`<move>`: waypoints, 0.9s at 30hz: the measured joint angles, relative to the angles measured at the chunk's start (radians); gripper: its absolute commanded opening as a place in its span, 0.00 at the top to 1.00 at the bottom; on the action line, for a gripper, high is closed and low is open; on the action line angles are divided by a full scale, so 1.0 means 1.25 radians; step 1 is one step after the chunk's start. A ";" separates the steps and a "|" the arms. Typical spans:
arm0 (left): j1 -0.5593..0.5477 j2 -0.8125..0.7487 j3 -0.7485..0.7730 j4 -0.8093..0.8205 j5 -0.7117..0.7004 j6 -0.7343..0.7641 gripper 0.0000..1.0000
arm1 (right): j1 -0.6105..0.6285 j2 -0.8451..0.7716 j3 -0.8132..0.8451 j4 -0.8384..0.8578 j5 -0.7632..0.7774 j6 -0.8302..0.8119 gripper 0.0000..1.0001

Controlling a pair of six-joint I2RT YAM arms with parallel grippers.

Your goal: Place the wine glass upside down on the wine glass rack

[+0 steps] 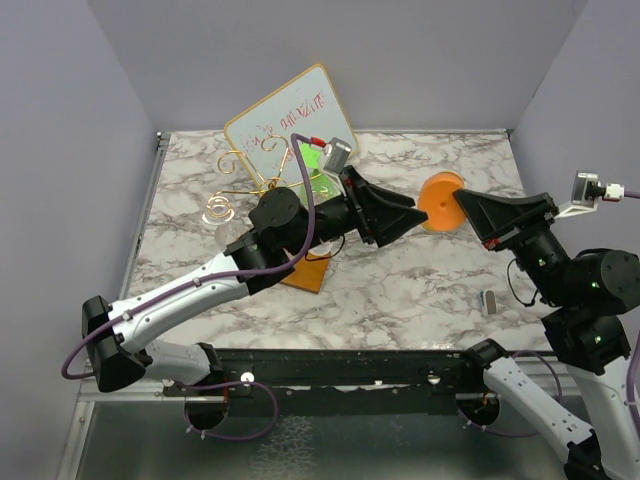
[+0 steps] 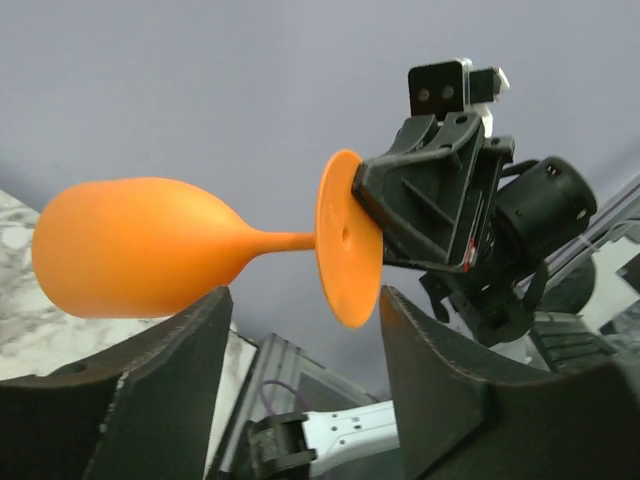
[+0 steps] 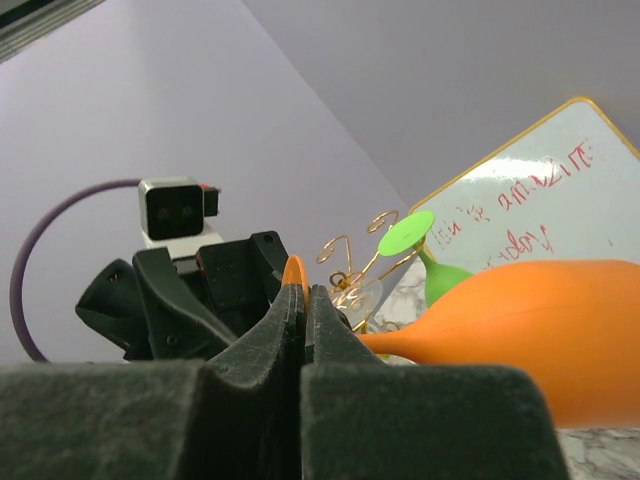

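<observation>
**Orange wine glass (image 2: 130,245) clamped by foot**

It is held sideways aloft, foot clamped in the right gripper (image 3: 303,300); the left gripper (image 2: 305,300) is spread below its stem. A handover seems in hand; inversion and carriage to the wine glass rack (image 1: 232,162) are called for next.

L arm (image 1: 190,290) runs from its base at 7 o'clock out toward 2 o'clock. L gripper (image 1: 408,215) has its fingers (image 2: 165,390) spread apart, gripping nothing. R arm (image 1: 590,290) sits folded at 4 o'clock. R gripper (image 1: 463,207) points to 9 o'clock, fingers (image 3: 270,340) pressed together on the wine glass (image 1: 440,203) foot. Grippers face tip to tip.
</observation>
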 measured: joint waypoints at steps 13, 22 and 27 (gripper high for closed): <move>0.002 0.045 0.079 -0.079 0.031 -0.121 0.80 | 0.000 0.007 0.001 -0.006 -0.081 -0.085 0.99; 0.011 0.050 0.095 -0.084 0.080 -0.131 1.00 | 0.000 0.011 0.005 -0.007 -0.102 -0.094 0.63; 0.013 0.057 0.116 -0.096 0.092 -0.101 1.00 | 0.000 0.010 0.005 -0.006 -0.102 -0.095 0.31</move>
